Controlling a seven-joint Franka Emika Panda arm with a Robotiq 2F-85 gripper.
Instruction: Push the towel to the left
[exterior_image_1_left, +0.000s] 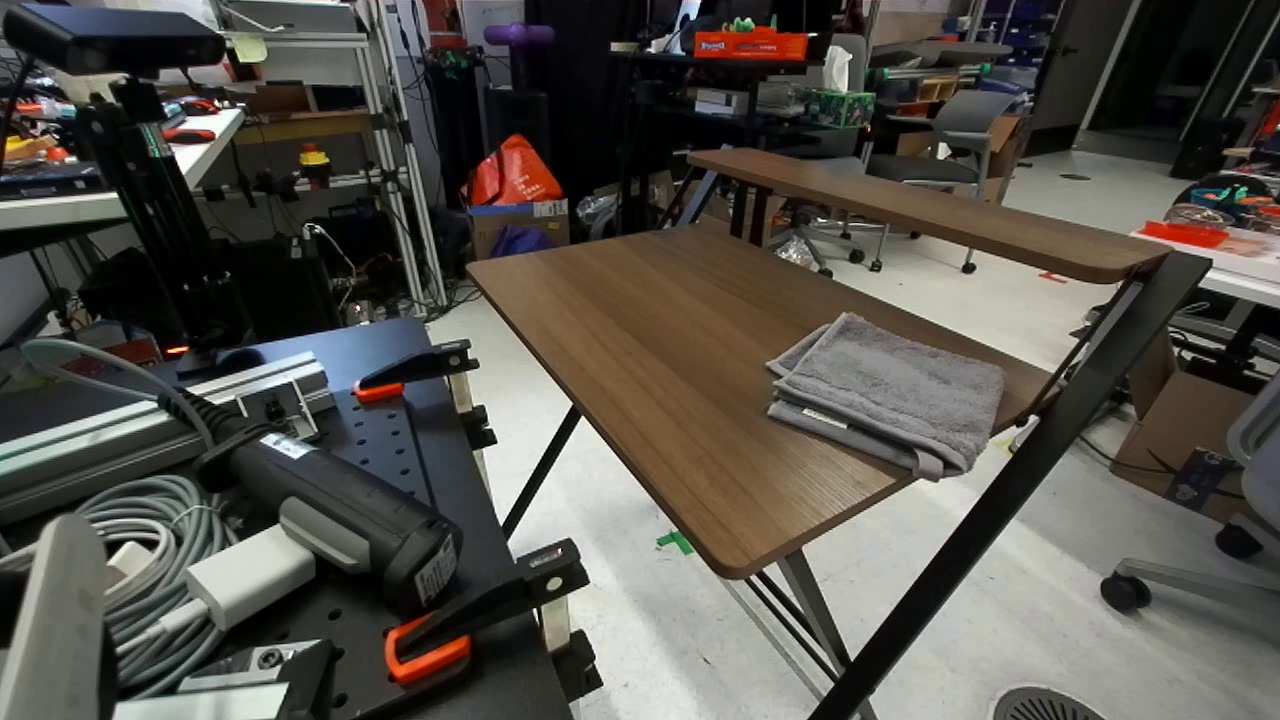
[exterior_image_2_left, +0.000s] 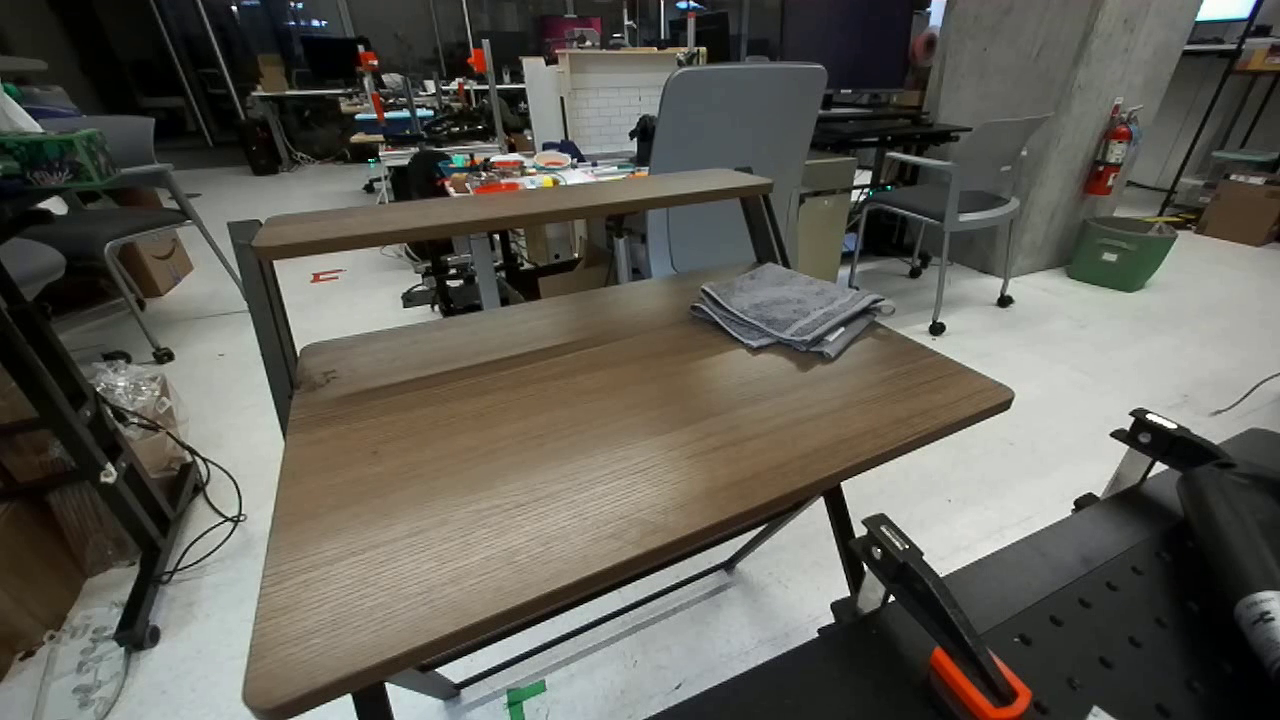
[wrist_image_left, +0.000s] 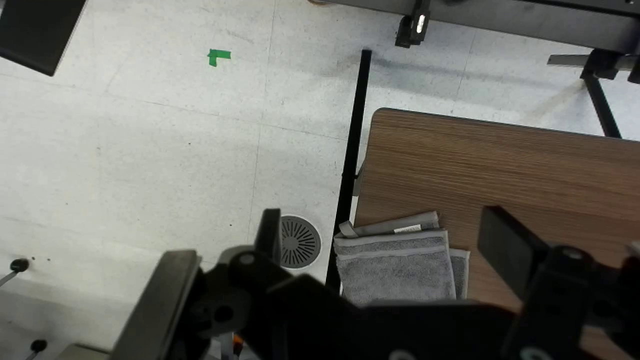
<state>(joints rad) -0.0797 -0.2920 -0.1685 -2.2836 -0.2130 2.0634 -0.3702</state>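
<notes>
The towel (wrist_image_left: 397, 272) lies right of centre, low in the wrist view, seen between the 2 fingers (wrist_image_left: 510, 252) of the gripper (wrist_image_left: 384, 225) and nearer the one at the right of the frame; the gripper's dark body hides its bottom part. The jaws stand wide apart and have hold of nothing; in both exterior views the towel lies untouched. It is grey and fuzzy, loosely folded flat, its layers out of line, with smooth paler borders, 1 white label and 1 small loop. It rests on 1 brown table (wrist_image_left: 490, 165), right of centre in both exterior views, a corner reaching past the edge. Above a long side of the table runs 1 shelf (exterior_image_2_left: 510, 210). 2 clamps (exterior_image_1_left: 425, 364) sit at the edge of a black bench (exterior_image_1_left: 390, 440), left in an exterior view. In the wrist view, 1 green tape mark (wrist_image_left: 217, 55) is at upper left and 1 drain (wrist_image_left: 300, 242) just left of centre. 1 extinguisher (exterior_image_2_left: 1108, 160) and 1 green bin (exterior_image_2_left: 1120, 255) stand at the upper right of an exterior view.
</notes>
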